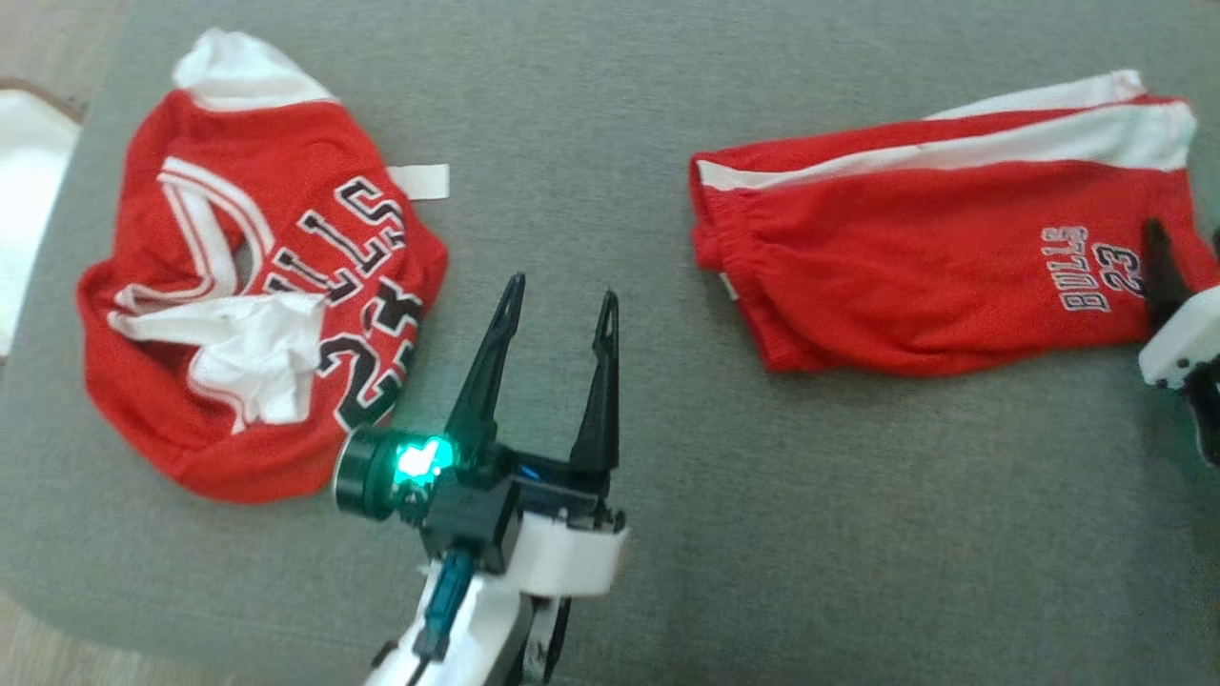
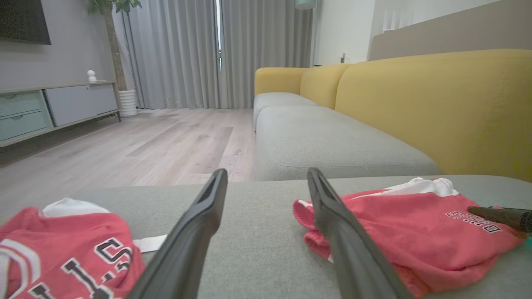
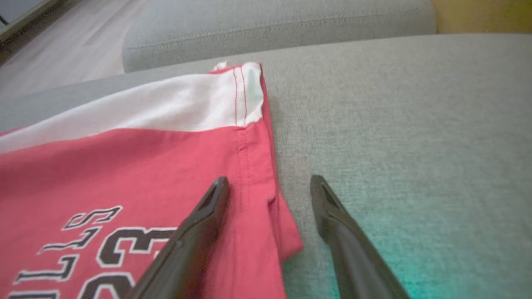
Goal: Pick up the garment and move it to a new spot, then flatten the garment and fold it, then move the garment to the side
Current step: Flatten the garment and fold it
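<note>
On the grey cushion [image 1: 591, 124] a crumpled red jersey [image 1: 257, 305] lies at the left and red shorts [image 1: 915, 276] lie at the right, both printed "BULLS 23". Behind are a yellow sofa [image 2: 436, 108], a wood floor [image 2: 145, 141] and curtains [image 2: 187, 50]. The left gripper [image 1: 562, 288] hangs open between the garments, and the right gripper [image 3: 269, 180] stands open across the hem of the shorts.

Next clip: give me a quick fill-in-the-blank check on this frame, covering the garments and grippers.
The left gripper, between the two garments, has its jaws ____.
The shorts carry the number ____.
In the head view, the crumpled jersey lies to the ____ of the shorts.
The sofa backrest is ____ in colour.
Missing words: open; 23; left; yellow.
</note>
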